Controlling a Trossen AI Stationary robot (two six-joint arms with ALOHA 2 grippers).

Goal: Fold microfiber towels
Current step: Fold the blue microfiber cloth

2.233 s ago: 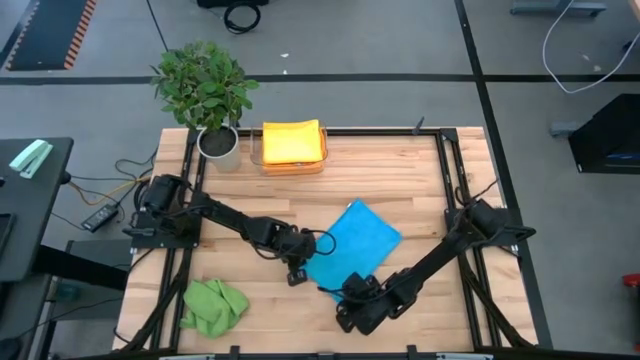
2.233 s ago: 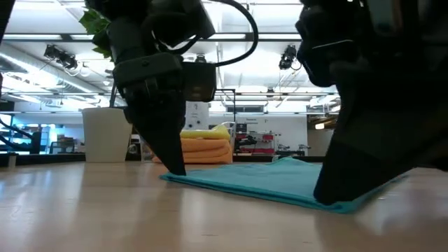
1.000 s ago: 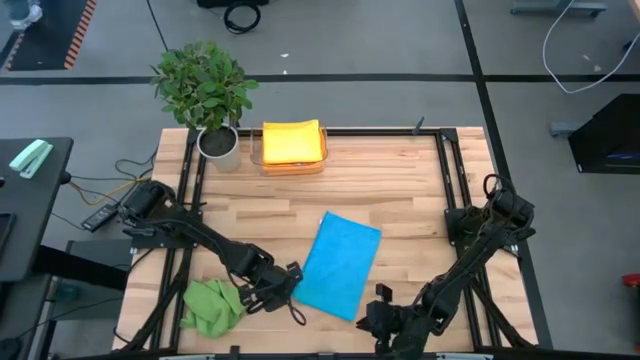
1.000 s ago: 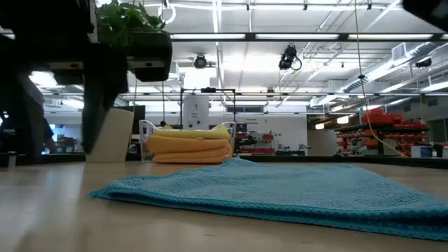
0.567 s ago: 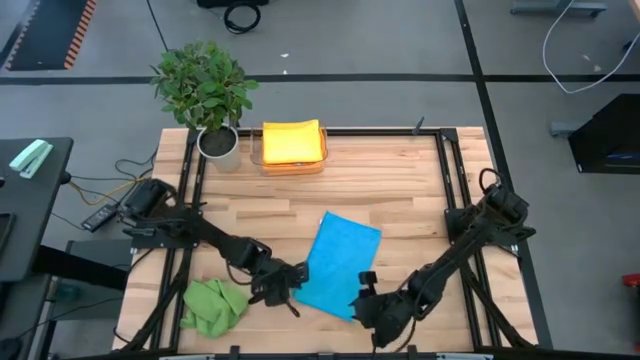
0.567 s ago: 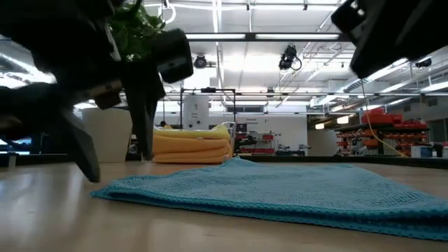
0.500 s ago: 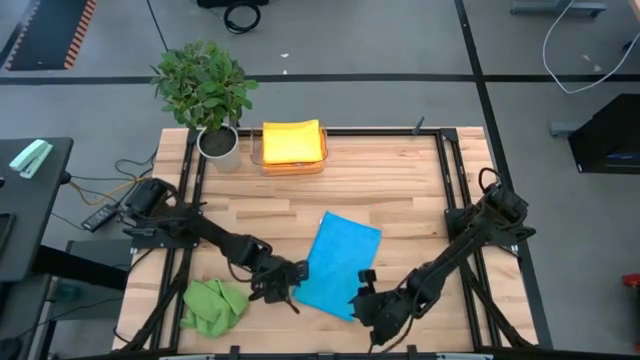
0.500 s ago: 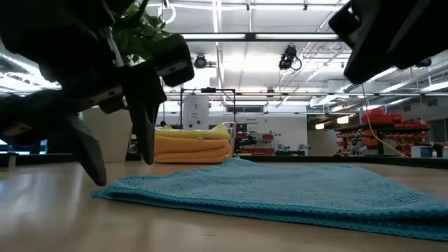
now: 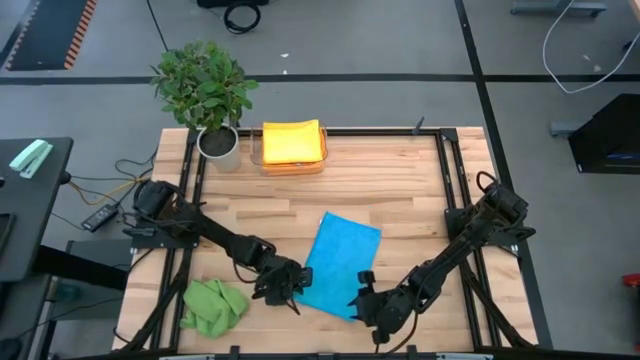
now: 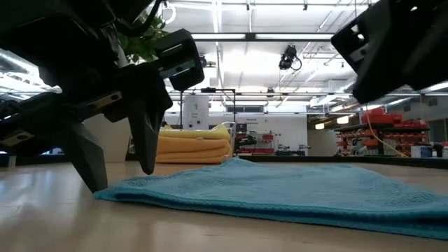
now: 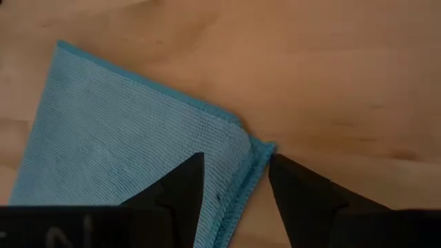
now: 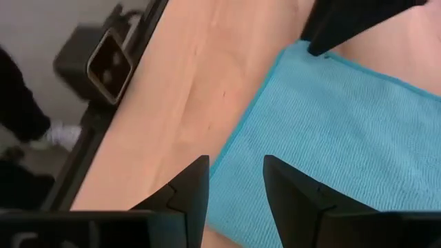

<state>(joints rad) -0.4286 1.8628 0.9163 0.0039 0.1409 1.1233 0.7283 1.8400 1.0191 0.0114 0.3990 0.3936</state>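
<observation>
High view: the flat blue microfiber towel (image 9: 340, 264) lies on my wooden table (image 9: 400, 190). My left gripper (image 11: 234, 186) straddles its near-left corner, fingers apart; my right gripper (image 12: 236, 186) hovers parted over its near edge.

Wooden butcher-block table (image 9: 400, 190), pale planks, black metal frame along its edges. Potted plant (image 9: 205, 85) in a white pot at the far left corner. Grey floor (image 9: 380, 40) crossed by dark lines; black cable coil (image 9: 240, 14) on it beyond the far edge. Dark side desk (image 9: 25, 200) to the left. Low view: open hall, rows of ceiling strip lights (image 10: 280, 36), red shelving (image 10: 378, 140) at right.
</observation>
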